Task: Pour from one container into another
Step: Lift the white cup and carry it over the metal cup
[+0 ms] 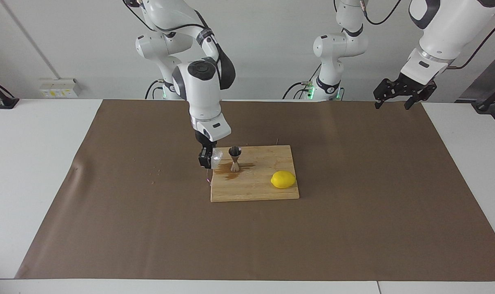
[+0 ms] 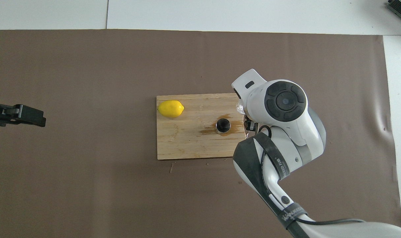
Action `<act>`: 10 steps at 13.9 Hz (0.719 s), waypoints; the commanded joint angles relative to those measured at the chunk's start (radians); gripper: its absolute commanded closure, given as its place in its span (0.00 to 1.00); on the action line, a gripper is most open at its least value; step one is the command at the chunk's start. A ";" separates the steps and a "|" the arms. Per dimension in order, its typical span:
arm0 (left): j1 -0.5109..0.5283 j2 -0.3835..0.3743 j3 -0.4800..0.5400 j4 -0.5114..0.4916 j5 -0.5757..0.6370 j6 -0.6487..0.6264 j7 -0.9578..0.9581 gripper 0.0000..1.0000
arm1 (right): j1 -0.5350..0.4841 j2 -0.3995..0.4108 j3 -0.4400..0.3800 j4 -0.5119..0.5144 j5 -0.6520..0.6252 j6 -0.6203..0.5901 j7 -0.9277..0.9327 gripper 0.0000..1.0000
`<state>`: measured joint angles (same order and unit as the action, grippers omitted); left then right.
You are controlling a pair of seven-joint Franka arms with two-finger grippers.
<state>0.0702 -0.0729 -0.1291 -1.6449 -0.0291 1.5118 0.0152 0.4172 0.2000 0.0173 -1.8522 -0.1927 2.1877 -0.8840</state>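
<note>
My right gripper (image 1: 207, 158) is clamped on the tumbler (image 1: 217, 156), about upright, held low over the cutting board (image 1: 272, 190) edge at the right arm's end. The tumbler sits just beside the jigger, not over its rim. The jigger stands upright on the board, with a brown wet patch (image 1: 231, 173) spread around its foot, so I judge a pour has happened and some of it missed. In the overhead view the jigger's cup (image 2: 223, 125) looks dark; I can't tell the fill level.

Left, I'd say: set the tumbler down.

The lemon (image 1: 283, 179) lies on the board toward the left arm's end, well apart from the jigger and not in the way. My left gripper (image 1: 398, 98) waits open, up in the air over the mat's edge.
</note>
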 commanded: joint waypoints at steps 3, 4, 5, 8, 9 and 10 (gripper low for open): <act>0.002 -0.022 0.002 -0.021 -0.006 -0.010 -0.011 0.00 | 0.060 0.019 0.000 0.044 -0.140 -0.072 0.033 1.00; 0.002 -0.022 0.002 -0.021 -0.006 -0.010 -0.011 0.00 | 0.074 0.021 0.000 0.048 -0.169 -0.087 0.039 1.00; 0.002 -0.022 0.002 -0.021 -0.006 -0.010 -0.011 0.00 | 0.087 0.021 0.000 0.048 -0.191 -0.095 0.042 1.00; 0.002 -0.022 0.002 -0.021 -0.006 -0.010 -0.011 0.00 | 0.120 0.024 0.000 0.051 -0.255 -0.118 0.056 1.00; 0.002 -0.022 0.002 -0.021 -0.006 -0.010 -0.011 0.00 | 0.120 0.024 0.000 0.051 -0.258 -0.123 0.056 1.00; 0.002 -0.022 0.002 -0.021 -0.008 -0.012 -0.011 0.00 | 0.121 0.025 0.000 0.050 -0.283 -0.118 0.057 1.00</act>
<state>0.0702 -0.0730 -0.1290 -1.6449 -0.0291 1.5114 0.0151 0.5371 0.2082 0.0172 -1.8286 -0.4266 2.0865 -0.8472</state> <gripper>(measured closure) 0.000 0.493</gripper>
